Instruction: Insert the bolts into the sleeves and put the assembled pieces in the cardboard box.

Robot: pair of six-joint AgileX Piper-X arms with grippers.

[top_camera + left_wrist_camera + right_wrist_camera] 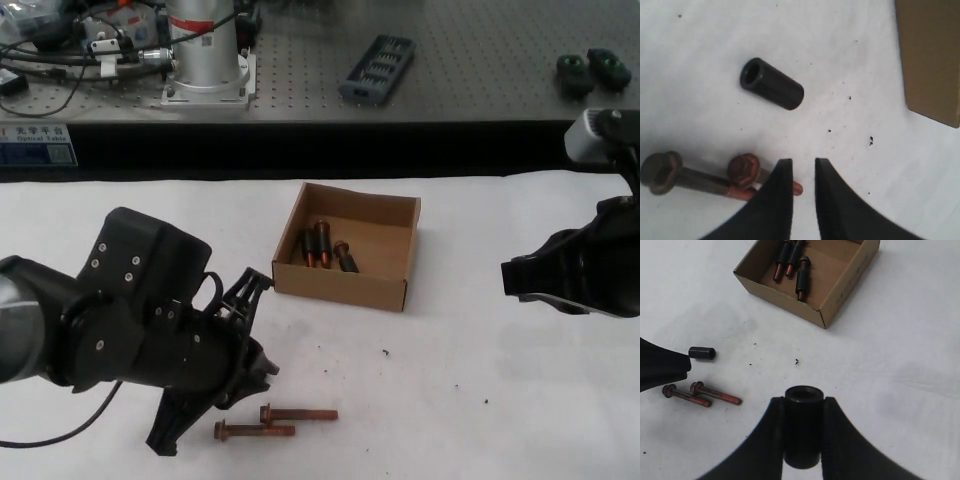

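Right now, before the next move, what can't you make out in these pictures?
High view: the left arm covers the loose sleeve; the right hand itself hides its held sleeve.
Left wrist view: the left hand covers part of one bolt; the edge cuts off the cardboard box.
Right wrist view: how deep bolts sit in the assembled pieces, too small.

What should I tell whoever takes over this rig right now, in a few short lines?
Left tool: open, low over two loose bolts.
Right tool: shut on a black sleeve.
A second sleeve lies loose near the bolts, not touching them.
Done: three assembled pieces lie in the cardboard box.
Left: fit both bolts into both sleeves, then box them.
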